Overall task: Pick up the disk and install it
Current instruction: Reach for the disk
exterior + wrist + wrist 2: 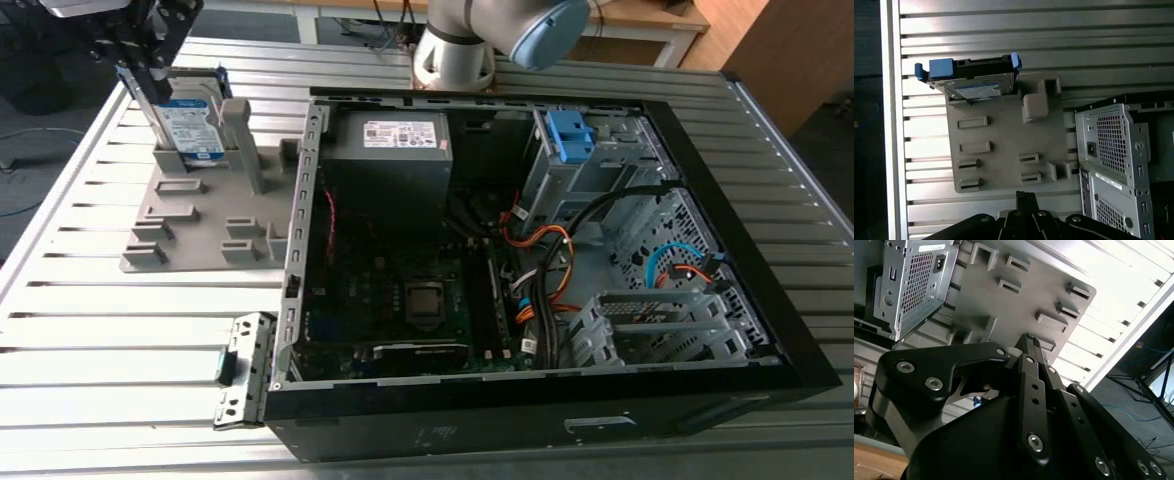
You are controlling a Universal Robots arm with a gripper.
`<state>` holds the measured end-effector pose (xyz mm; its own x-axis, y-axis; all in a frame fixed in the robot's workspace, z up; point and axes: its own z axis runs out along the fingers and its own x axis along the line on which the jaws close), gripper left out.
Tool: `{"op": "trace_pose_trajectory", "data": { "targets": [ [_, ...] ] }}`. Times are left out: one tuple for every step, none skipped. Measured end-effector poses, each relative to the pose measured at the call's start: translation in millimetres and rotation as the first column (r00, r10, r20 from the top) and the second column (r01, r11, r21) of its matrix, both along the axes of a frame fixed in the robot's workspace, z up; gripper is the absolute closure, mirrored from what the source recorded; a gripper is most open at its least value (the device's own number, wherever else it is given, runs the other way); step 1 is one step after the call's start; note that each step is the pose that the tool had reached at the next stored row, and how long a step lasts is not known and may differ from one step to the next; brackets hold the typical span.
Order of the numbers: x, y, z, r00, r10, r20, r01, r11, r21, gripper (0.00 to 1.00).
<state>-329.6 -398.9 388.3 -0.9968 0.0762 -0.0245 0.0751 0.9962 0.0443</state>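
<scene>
Closest to the lens in both wrist views is our gripper (1029, 339), a black body whose two fingers run together to one narrow tip. We see no gap between them and nothing held.

Below the gripper lies the slatted metal table (94, 300). Well off to the gripper's side, on that table, sits the open black case (534, 425), its board, cables and drive cages exposed. Beyond the case stands the arm's base (458, 55).

Directly under the gripper is the grey plate (1004, 145), flat on the slats and carrying raised slots and blocks. In the first wrist view the fingertips hang over one edge of it.

Inside the case, at the end nearer the gripper, we see the grey power supply (390, 150) with a white sticker.

Our disk (973, 82) stands on edge in a slot of the plate, its label facing the fingertips and blue frame tabs showing at both ends. In the first wrist view it is across the plate from the fingertips, apart from them.

Farthest from the gripper, a small blue bracket (570, 135) sits in the drive cage.
</scene>
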Motion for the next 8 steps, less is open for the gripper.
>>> {"op": "trace_pose_trajectory", "data": {
  "targets": [
    [-17.8, 0.0, -0.9, 1.0000, 0.000, 0.0000, 0.000, 1.0000, 0.0000, 0.89],
    [-18.1, 0.0, -1.0, 1.0000, 0.000, 0.0000, 0.000, 1.0000, 0.0000, 0.89],
    [-18.4, 0.0, -0.9, 1.0000, 0.000, 0.0000, 0.000, 1.0000, 0.0000, 0.89],
    [-18.8, 0.0, -1.0, 1.0000, 0.000, 0.0001, 0.000, 1.0000, 0.0000, 0.89],
    [-19.1, 0.0, -1.0, 1.0000, 0.000, 0.0000, 0.000, 1.0000, 0.0000, 0.89],
    [-19.4, 0.0, -1.0, 1.0000, 0.000, 0.0000, 0.000, 1.0000, 0.0000, 0.89],
    [-19.7, 0.0, -1.0, 1.0000, 0.000, -0.0001, 0.000, 1.0000, -0.0001, 0.89],
    [-19.7, 0.7, -1.1, 1.0000, 0.000, 0.0001, 0.000, 1.0000, 0.0001, 0.89]
  ]
}}
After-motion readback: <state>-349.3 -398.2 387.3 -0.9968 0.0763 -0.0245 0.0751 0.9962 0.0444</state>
